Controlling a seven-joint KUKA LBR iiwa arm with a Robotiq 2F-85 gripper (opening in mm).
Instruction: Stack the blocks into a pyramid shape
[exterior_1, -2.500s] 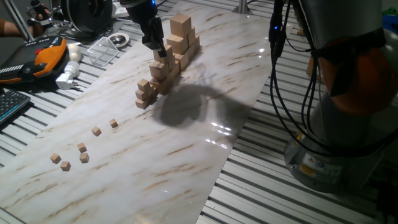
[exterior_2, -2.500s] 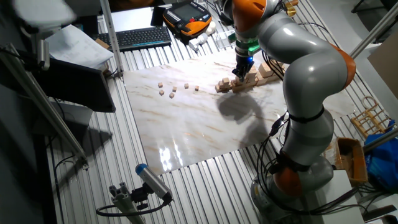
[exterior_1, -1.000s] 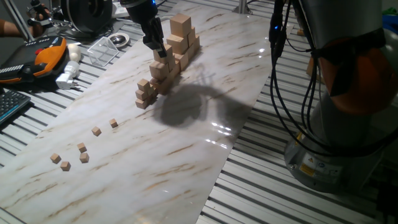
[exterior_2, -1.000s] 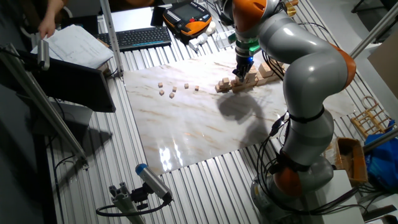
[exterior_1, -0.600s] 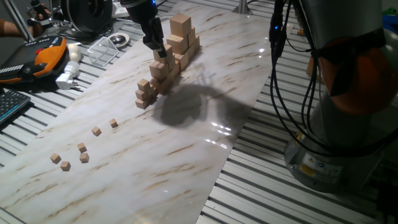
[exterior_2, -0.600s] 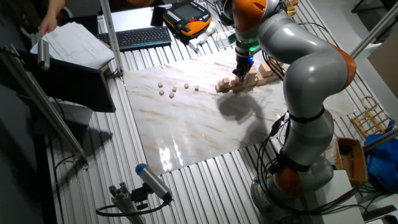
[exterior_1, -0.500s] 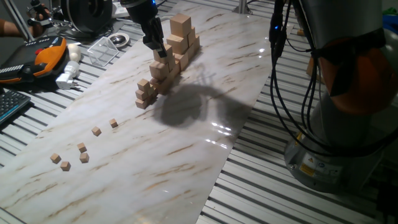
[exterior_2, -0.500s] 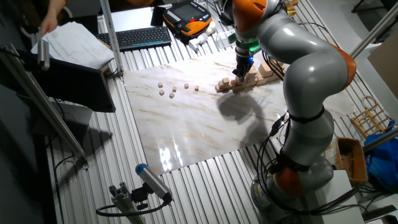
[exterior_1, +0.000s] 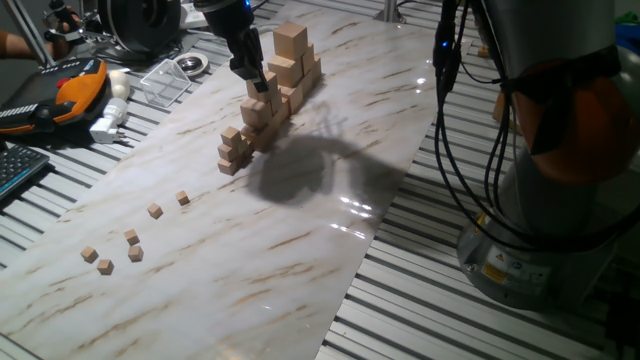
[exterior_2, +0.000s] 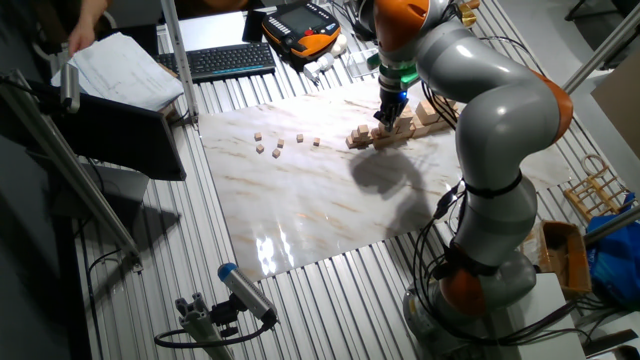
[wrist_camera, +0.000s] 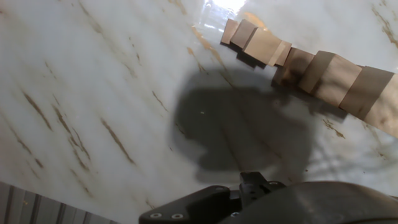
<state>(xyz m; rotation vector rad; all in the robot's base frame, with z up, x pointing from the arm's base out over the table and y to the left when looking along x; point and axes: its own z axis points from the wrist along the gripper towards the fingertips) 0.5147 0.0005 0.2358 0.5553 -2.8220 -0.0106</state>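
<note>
Marble-patterned white table (exterior_1: 300, 240) carries the tiny light-tan wooden cubes (exterior_1: 131, 237), scattered loosely near one end and apart from each other; none is stacked. Well apart from them, toward the opposite end, stands a stepped row of much larger pale wooden cubes (exterior_1: 270, 95). The black two-finger gripper (exterior_1: 250, 72) hovers close beside that large row, so the small cubes lie far along the table from it. The gripper is shut: its fingertips are together.
</note>
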